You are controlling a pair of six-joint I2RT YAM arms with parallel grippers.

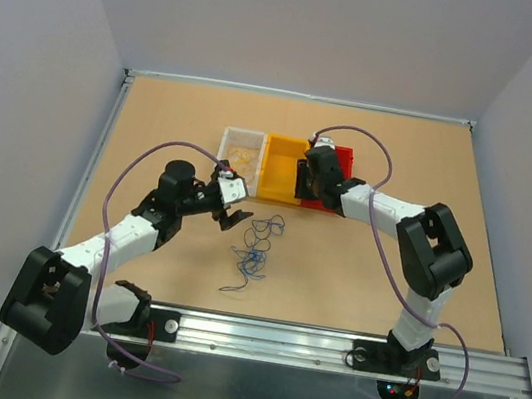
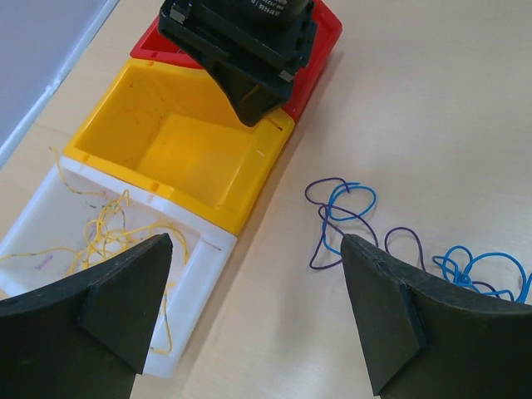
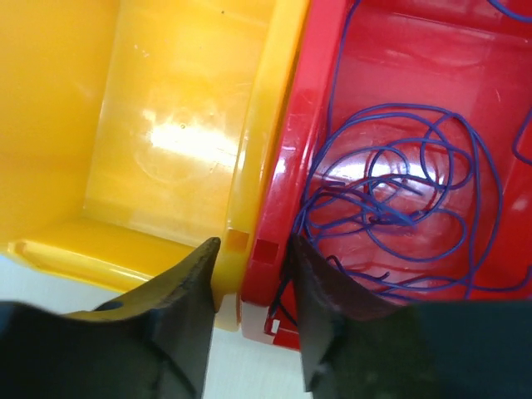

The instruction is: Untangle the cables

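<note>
A loose tangle of thin blue and purple cables (image 1: 256, 249) lies on the table in front of the bins. In the left wrist view it (image 2: 349, 202) lies by my right finger. My left gripper (image 1: 233, 209) is open and empty, hovering just left of the tangle; in its own view (image 2: 256, 241) it spans bare table. My right gripper (image 1: 305, 188) hangs over the seam between the yellow bin (image 3: 166, 125) and the red bin (image 3: 465, 75). Its jaws (image 3: 253, 245) are slightly apart and straddle the two adjoining walls. Purple and blue cables (image 3: 391, 208) are coiled in the red bin.
Three bins stand side by side at the back: white (image 1: 240, 138), yellow (image 1: 281, 156), red (image 1: 344, 154). Yellow wires (image 2: 104, 233) lie in the white bin (image 2: 199, 266). The metal rail with the arm bases (image 1: 274, 338) runs along the near edge.
</note>
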